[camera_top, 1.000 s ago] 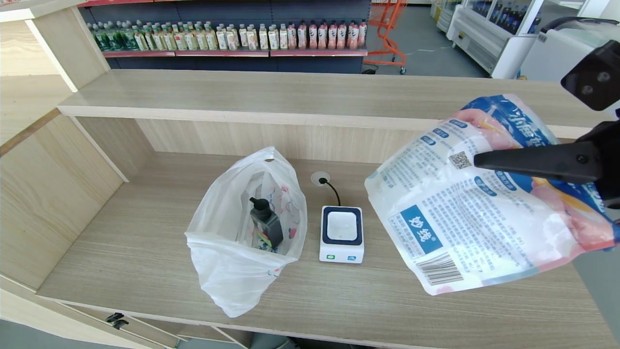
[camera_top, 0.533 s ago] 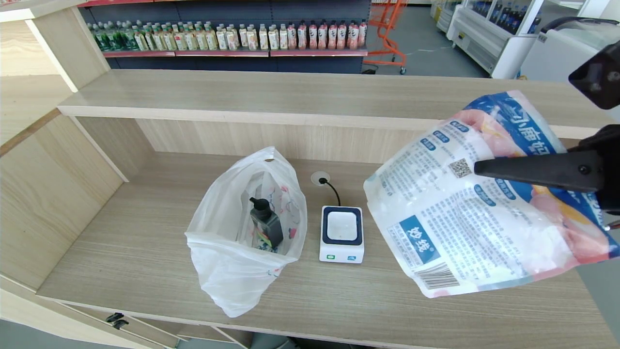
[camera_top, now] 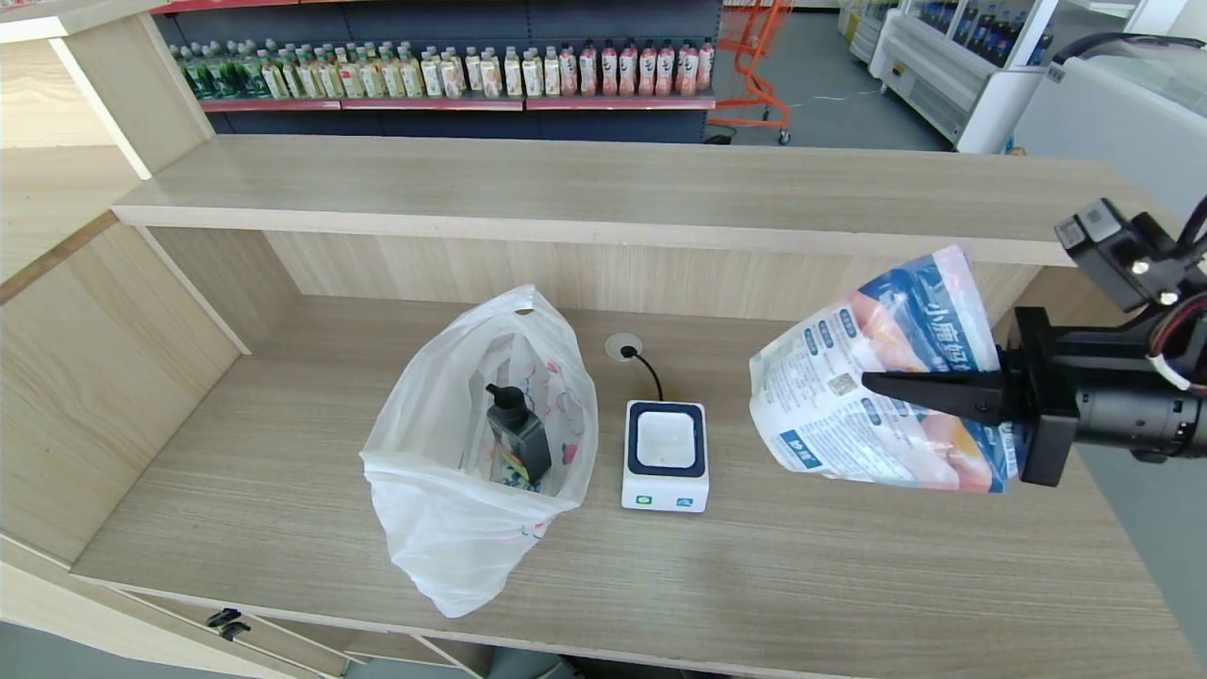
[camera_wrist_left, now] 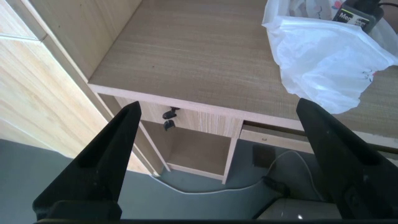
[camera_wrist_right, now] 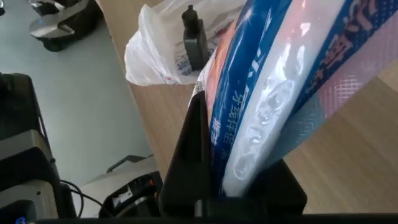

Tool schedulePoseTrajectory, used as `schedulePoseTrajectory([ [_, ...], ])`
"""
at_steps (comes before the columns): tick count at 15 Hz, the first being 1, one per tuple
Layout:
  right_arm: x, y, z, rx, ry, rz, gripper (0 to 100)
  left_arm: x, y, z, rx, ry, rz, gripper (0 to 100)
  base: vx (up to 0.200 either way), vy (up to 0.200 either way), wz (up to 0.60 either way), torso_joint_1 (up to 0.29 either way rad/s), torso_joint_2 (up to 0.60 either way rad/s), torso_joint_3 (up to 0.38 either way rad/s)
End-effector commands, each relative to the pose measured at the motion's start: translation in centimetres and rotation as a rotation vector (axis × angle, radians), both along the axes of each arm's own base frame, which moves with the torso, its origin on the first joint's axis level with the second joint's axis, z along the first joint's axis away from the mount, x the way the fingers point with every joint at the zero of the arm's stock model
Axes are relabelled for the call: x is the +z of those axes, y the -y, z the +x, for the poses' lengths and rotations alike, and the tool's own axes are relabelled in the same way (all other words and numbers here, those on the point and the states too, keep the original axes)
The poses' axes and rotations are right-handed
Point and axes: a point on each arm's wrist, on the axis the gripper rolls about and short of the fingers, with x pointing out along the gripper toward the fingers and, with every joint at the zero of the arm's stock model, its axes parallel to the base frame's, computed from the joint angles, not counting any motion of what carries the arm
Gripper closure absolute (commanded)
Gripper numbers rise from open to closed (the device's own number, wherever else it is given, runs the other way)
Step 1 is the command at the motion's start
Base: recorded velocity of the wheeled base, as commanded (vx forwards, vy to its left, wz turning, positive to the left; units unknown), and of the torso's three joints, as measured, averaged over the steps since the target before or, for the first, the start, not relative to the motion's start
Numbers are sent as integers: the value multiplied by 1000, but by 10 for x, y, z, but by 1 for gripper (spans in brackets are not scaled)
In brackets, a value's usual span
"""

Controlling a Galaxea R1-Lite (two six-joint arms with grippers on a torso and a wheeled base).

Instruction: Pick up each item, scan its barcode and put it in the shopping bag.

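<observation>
Blue, white and pink plastic pouch (camera_top: 830, 415) hangs above the right part of the wooden surface (camera_top: 754, 585), right of the white, blue-framed scanner (camera_top: 665, 455), clenched in the right hand (camera_top: 872, 382). A white plastic shopping bag (camera_top: 471, 509) stands left of the scanner, holding a black pump bottle (camera_top: 517, 436). The left hand (camera_wrist_left: 219, 107) is spread wide off the surface's near left edge.

head: high, down on counter (camera_top: 849, 585) | left wrist: over counter's front edge | right wrist: close on pouch (camera_wrist_right: 267, 112) | shared: shopping bag (camera_top: 453, 538)
</observation>
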Motion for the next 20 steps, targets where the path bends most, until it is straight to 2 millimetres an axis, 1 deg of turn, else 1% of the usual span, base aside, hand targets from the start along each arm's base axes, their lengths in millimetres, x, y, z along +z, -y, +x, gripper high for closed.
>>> schedulePoseTrajectory([
  [1, -31, -19, 37, 33, 24, -57, 100, 0, 0, 0, 1, 0, 0, 0, 0, 0, 0, 0, 0, 0],
  [3, -44, -32, 50, 73, 81, -80, 100, 0, 0, 0, 1, 0, 0, 0, 0, 0, 0, 0, 0, 0],
  [4, -54, -39, 58, 101, 117, -101, 100, 0, 0, 0, 1, 0, 0, 0, 0, 0, 0, 0, 0, 0],
  [9, -85, -61, 89, 143, 254, -97, 100, 0, 0, 0, 1, 0, 0, 0, 0, 0, 0, 0, 0, 0],
  [11, -97, -64, 96, 145, 284, -100, 100, 0, 0, 0, 1, 0, 0, 0, 0, 0, 0, 0, 0, 0],
  [13, -109, -64, 96, 150, 277, -112, 100, 0, 0, 0, 1, 0, 0, 0, 0, 0, 0, 0, 0, 0],
  [16, -116, -69, 101, 156, 288, -109, 100, 0, 0, 0, 1, 0, 0, 0, 0, 0, 0, 0, 0, 0],
  [18, -116, -75, 108, 159, 316, -93, 100, 0, 0, 0, 1, 0, 0, 0, 0, 0, 0, 0, 0, 0],
  [20, -114, -77, 110, 157, 308, -79, 100, 0, 0, 0, 1, 0, 0, 0, 0, 0, 0, 0, 0, 0],
])
